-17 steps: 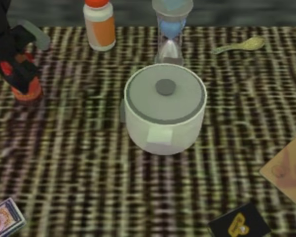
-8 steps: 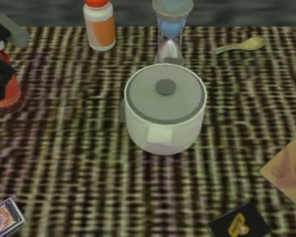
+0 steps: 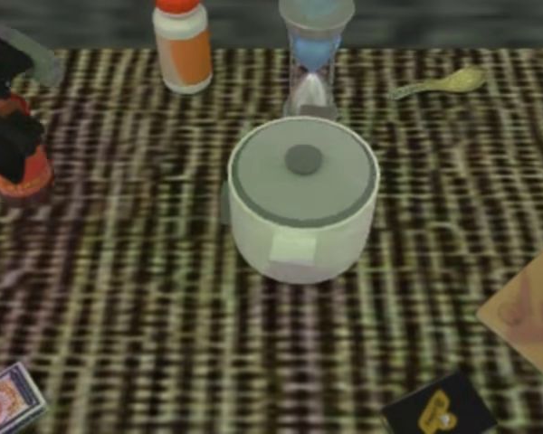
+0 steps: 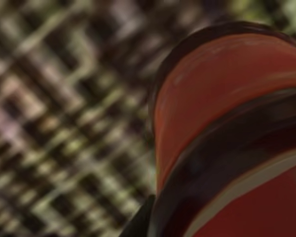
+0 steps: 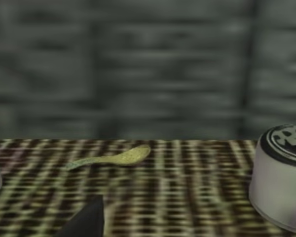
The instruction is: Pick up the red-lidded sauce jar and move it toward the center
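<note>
The red-lidded sauce jar (image 3: 20, 174) is at the table's far left edge, mostly hidden under my left gripper (image 3: 7, 136), which is shut on it. In the left wrist view the jar (image 4: 222, 98) fills the right half of the frame: orange-red label, dark band and red lid, with one dark fingertip (image 4: 138, 224) against its side and the woven mat behind. My right gripper is out of the top view; its wrist view shows one dark fingertip (image 5: 89, 219) low over the mat, with the spoon beyond it.
A big white pot (image 3: 303, 199) with a grey knob stands at the centre. At the back are a white bottle with orange cap (image 3: 183, 45), an hourglass (image 3: 315, 54) and a spoon (image 3: 439, 84). A card pack (image 3: 4, 402), a black box (image 3: 439, 411) and a wooden board (image 3: 529, 312) lie along the front and right.
The left gripper and jar swung left toward the table's edge, then came back slightly to the right and away from the front. Nothing else has moved.
</note>
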Tool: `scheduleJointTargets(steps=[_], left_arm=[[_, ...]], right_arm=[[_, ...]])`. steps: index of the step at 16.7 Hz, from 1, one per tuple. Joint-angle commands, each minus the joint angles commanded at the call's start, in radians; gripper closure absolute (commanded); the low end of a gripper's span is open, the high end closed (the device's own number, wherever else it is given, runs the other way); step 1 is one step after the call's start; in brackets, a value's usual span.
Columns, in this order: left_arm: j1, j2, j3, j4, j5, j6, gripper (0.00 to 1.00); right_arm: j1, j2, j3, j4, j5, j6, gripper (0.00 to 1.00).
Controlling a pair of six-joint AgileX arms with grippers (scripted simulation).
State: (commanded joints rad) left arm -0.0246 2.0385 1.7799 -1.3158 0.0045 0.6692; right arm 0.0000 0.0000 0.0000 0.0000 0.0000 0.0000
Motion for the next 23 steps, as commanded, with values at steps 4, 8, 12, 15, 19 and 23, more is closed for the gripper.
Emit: scheduleJointTargets(steps=[4,8,12,15,19,23], left_arm=[[-0.075,0.024,-0.008,0.038,-0.002,-0.259,1.0],[-0.163,0.048,-0.021,0.087,-0.005,-0.577,1.0],[-0.238,0.069,-0.039,0.129,-0.008,-0.844,1.0],[-0.271,0.079,-0.05,0.147,-0.009,-0.947,1.0],[-0.277,0.081,-0.052,0.15,-0.009,-0.962,1.0],[-0.275,0.09,-0.074,0.191,-0.008,-0.956,1.0]], right_arm=[[0.0,0.0,0.0,0.0,0.0,0.0,0.0],[0.0,0.0,0.0,0.0,0.0,0.0,0.0],[0.0,0.0,0.0,0.0,0.0,0.0,0.0],[0.0,0.0,0.0,0.0,0.0,0.0,0.0],[0.0,0.0,0.0,0.0,0.0,0.0,0.0],[0.0,0.0,0.0,0.0,0.0,0.0,0.0]])
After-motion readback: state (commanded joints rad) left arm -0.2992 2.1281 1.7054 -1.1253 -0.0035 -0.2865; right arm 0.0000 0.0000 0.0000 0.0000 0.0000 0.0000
